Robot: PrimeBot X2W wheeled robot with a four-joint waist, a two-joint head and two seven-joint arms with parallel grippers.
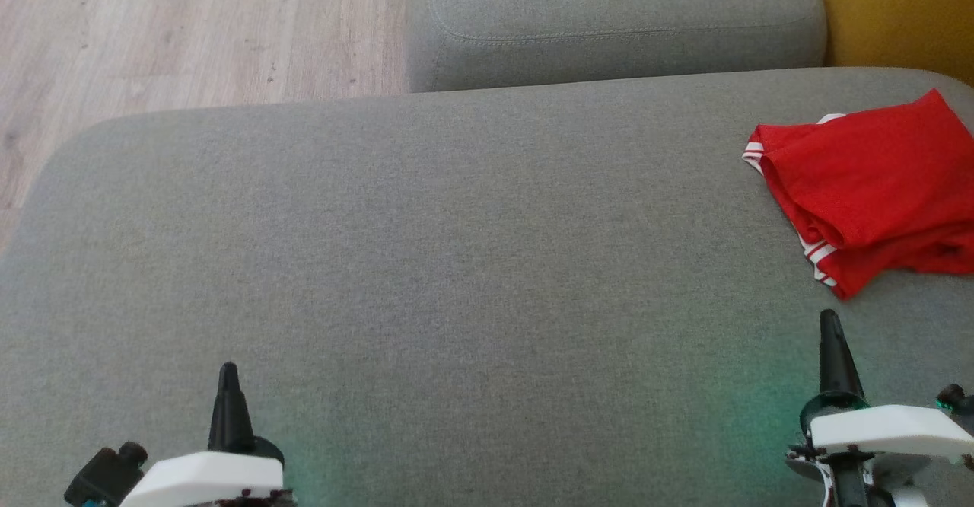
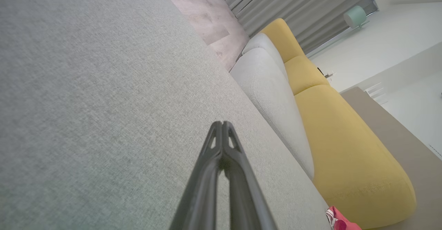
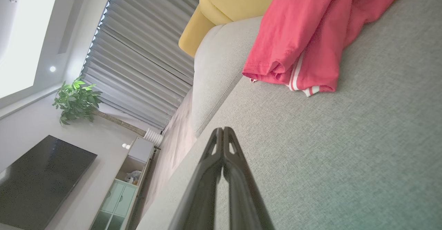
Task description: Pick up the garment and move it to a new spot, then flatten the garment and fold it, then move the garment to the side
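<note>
Left hand (image 1: 228,374) and right hand (image 1: 831,323) both low, fingers pressed together, pointing forward.

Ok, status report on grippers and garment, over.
Left gripper shut, right gripper shut, both empty. Red garment bunched on grey cushion, far right. Nothing blocking.

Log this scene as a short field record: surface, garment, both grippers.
surface: grey cushion
garment: red with white-striped trim, bunched, lying at the cushion's right side, nothing holding it
left gripper: shut, empty, at the front left of the cushion
right gripper: shut, empty, just short of the garment, not touching it
</note>
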